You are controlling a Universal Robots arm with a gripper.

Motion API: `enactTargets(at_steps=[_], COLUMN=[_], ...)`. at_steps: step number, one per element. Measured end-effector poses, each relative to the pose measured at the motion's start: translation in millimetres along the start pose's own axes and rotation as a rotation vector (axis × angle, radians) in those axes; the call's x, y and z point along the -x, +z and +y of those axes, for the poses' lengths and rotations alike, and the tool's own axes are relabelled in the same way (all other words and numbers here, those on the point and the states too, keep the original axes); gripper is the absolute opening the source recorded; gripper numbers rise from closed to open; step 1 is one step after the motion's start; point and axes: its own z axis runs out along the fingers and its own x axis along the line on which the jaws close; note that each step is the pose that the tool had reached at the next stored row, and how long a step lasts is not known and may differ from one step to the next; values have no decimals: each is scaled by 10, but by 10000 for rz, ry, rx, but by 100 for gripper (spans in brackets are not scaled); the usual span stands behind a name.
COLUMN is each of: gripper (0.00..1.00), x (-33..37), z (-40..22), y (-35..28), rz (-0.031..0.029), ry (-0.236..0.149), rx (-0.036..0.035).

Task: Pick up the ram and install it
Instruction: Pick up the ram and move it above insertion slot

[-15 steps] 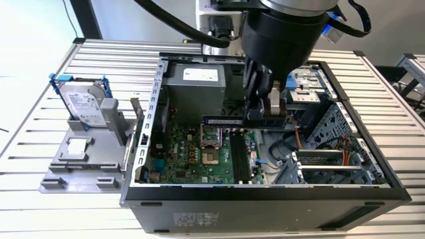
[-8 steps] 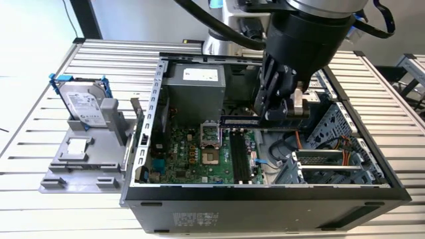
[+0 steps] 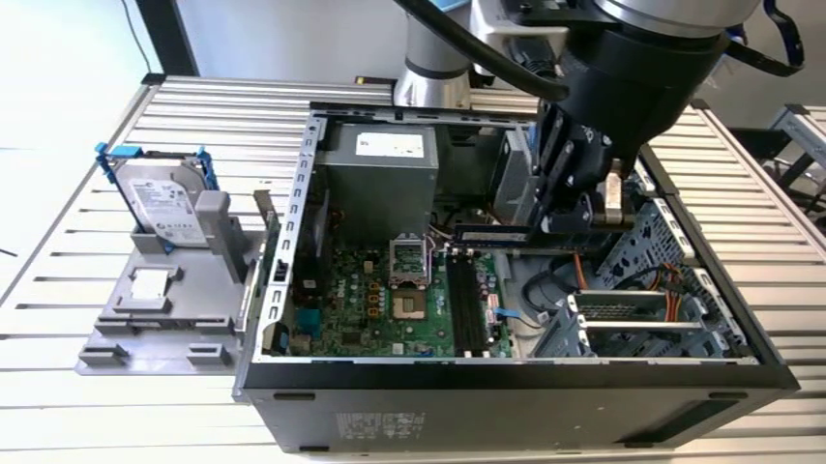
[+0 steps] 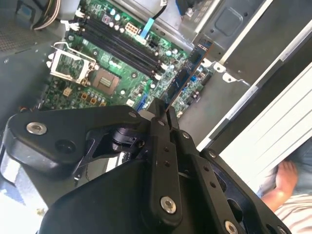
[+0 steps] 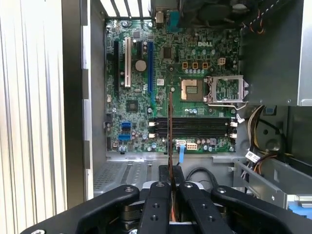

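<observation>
- Jaws closed on ram [image 5: 169,127], gripping it near its middle, with the rest of the stick jutting past the tips.
- Ram long axis in line with the fingers: edge-on as a thin line in first wrist view, flat side showing in second wrist view [image 4: 184,77].
- Ram up in the air inside case [image 3: 516,411], above motherboard [image 3: 374,304] and apart from it, by the look of it.
- In exterior view, ram over the slots' [image 3: 467,311] end nearest the power supply [image 3: 381,179], toward the case's far wall.
- Key relation: ram long axis across the slots' run, roughly square to it in first wrist view, crossing over one end of them. Judged not lined up with any slot and not seated.
- Slots below and beyond the jaws. Single arm, so no nearer/farther choice.
- Counts:
  - ram: one
  - slots: four, long and black, side by side, all bare
  - socket [image 5: 190,89]: one, beside the slots
  - hard drive [image 3: 162,198]: one, in blue frame
  - chip [image 3: 151,282]: one, small and square
- Drive and chip on grey stand [image 3: 142,333] on tabletop [image 3: 52,290], outside the case, near the tabletop edge at the exterior view's left, well apart from the jaws.
</observation>
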Motion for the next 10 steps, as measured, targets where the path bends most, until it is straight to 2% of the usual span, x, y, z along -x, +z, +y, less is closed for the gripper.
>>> enactTargets(at_steps=[5, 10], gripper=[0, 0], x=[1, 3], z=[-57, -57], y=[-1, -1], rz=[-3, -2], ry=[126, 132], rx=[5, 6])
